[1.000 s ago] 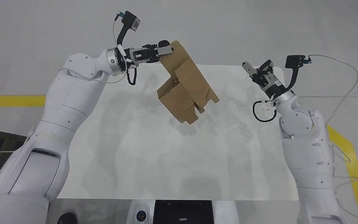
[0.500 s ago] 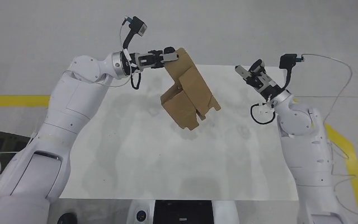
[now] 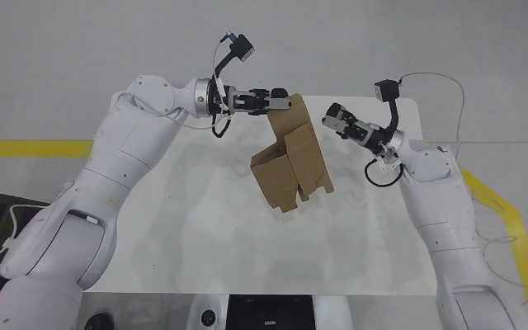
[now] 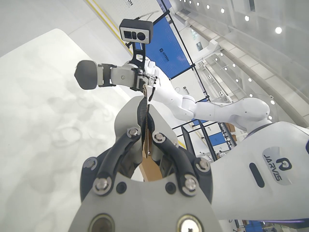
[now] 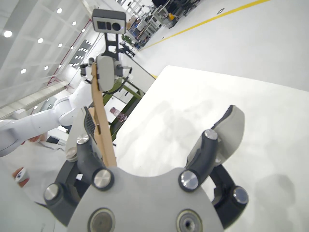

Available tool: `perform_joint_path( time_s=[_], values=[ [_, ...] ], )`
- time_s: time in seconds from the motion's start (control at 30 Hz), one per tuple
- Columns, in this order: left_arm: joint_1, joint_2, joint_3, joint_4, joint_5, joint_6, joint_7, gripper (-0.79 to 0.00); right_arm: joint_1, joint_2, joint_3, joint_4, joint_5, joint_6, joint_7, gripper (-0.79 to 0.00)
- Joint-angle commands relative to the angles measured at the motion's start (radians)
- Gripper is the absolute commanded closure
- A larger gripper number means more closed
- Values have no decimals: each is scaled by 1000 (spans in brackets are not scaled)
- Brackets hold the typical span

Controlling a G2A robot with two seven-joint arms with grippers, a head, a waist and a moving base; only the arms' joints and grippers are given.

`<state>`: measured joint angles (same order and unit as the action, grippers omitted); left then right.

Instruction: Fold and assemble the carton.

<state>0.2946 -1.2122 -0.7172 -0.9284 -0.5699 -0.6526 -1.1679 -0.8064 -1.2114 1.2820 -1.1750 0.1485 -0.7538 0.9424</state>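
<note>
My left claw (image 4: 144, 112): pressed together, pinching the top edge of the carton (image 3: 293, 161) between both pads.
The carton: brown cardboard, partly folded, hanging from my pinch over the far half of the table (image 3: 206, 231), flaps dangling downward.
My right claw (image 5: 158, 114): spread wide, just beside the carton's upper edge; whether a finger touches it, I cannot tell.
The table: white, beneath both my arms.

Top view looking down over table (image 3: 206, 239), wrist views close behind left hand (image 4: 143, 105) and right hand (image 5: 157, 114), facing each other.
</note>
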Motion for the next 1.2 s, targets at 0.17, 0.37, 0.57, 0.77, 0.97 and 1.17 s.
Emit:
perform_joint_path(
  time_s=[0.17, 0.37, 0.57, 0.77, 0.97, 1.17],
  values=[
    [-24, -13, 35, 44, 2, -4, 4, 0, 39, 14, -83, -31, 165, 4, 128, -785],
    [-29, -16, 47, 65, -18, -8, 8, 0, 62, 41, -159, -46, 177, -14, 110, -711],
    [-35, -15, 50, 70, -30, -5, 6, 0, 95, 68, -232, -17, 194, -39, 85, -372],
    [-38, -9, 51, 68, -34, -3, 4, 0, 133, 97, -312, -4, 233, -56, 68, -225],
    [-35, -5, 50, 67, -52, -5, 5, 0, 169, 123, -396, -1, 274, -80, 44, -15],
    [-29, 0, 45, 67, -58, -10, 10, -785, 201, 147, -465, 12, 311, -109, 15, 0]
  ],
)
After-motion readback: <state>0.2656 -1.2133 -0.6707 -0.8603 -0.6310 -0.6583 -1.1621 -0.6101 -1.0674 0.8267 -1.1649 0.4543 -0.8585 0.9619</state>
